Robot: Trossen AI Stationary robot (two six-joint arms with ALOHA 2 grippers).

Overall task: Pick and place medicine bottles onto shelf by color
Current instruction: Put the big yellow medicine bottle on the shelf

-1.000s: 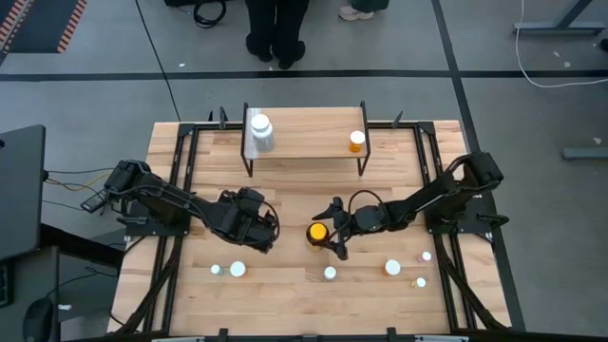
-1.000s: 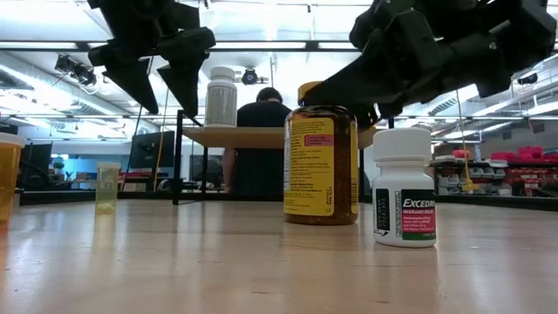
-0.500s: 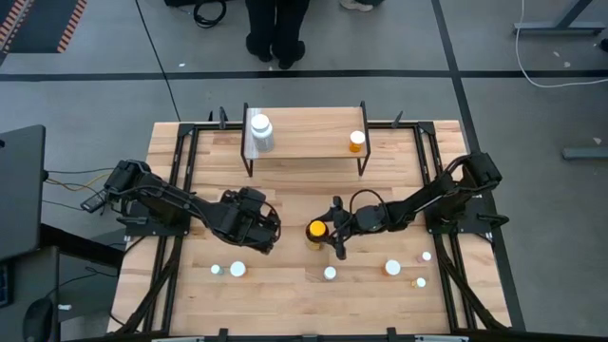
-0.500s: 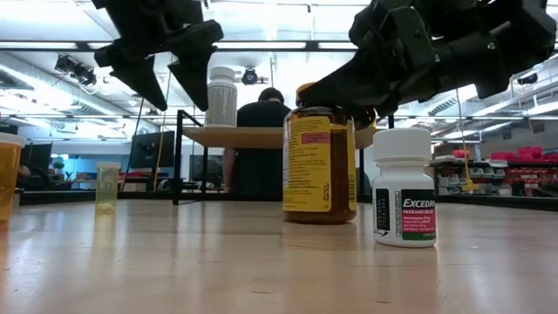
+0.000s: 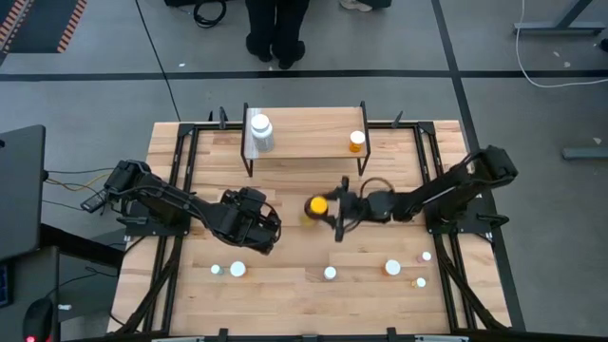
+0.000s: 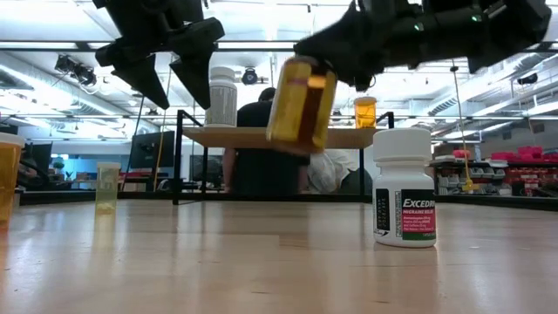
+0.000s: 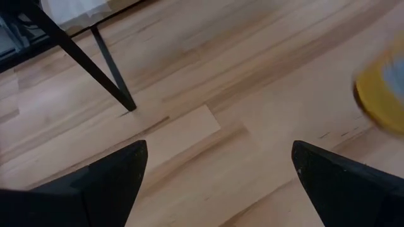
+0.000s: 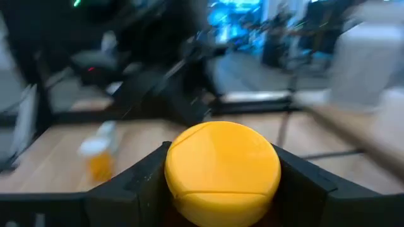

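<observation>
On the left half of the desk (image 5: 190,294) the left claw (image 5: 255,231) hovers with its fingers spread wide and nothing between them, clear wood under it in the left wrist view. Nearer the front edge, just ahead of it, stand two small bottles (image 5: 228,270) side by side, with open board to either side of them. Toward the back edge the shelf (image 5: 304,142) stands on thin black legs, a white bottle (image 5: 260,131) at its left end and a small orange bottle (image 5: 356,142) at its right end; the plank between them is bare. In front of the shelf, near the desk's middle, the right claw (image 5: 334,211) grips the dark amber bottle with the yellow cap (image 5: 317,205) (its fingers close against the cap on both sides in the right wrist view). In the low view this bottle hangs tilted, clear of the desk top, at about the plank's height. Further right, near the front edge, a white-capped bottle (image 5: 330,274), an orange one (image 5: 392,268) and two smaller ones (image 5: 423,269) stand well apart from each other.
</observation>
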